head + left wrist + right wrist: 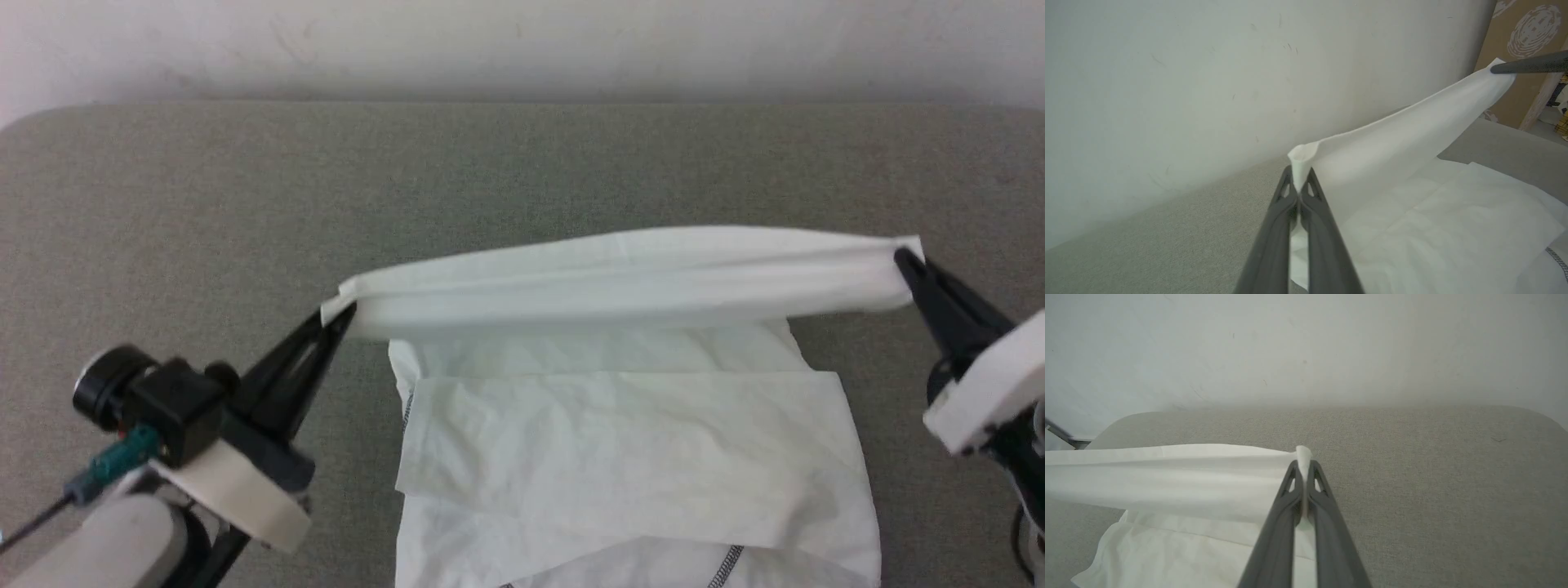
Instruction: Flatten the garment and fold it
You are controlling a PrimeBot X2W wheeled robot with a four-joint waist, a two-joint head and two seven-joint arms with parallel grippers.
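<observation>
Thin, light, limp garment [629,441]: lifted edge, likely hem, hung between left gripper [339,314] and right gripper [904,260] (both jaws pinched onto corners). Corners looked best hold.

A grey fabric-covered table [204,204] bears the white garment [629,457], partly folded.

You have one shirt [629,441] on the table [204,204], lying toward its near edge, with one long fold raised off it. You have two grippers: the left gripper [339,314] at one end of that fold, the right gripper [904,260] at the other. Each has two dark fingers [1274,245], four in all. Count one table, one wall [522,41] along its far edge, and one cardboard sheet [1527,36] beyond its right end.
</observation>
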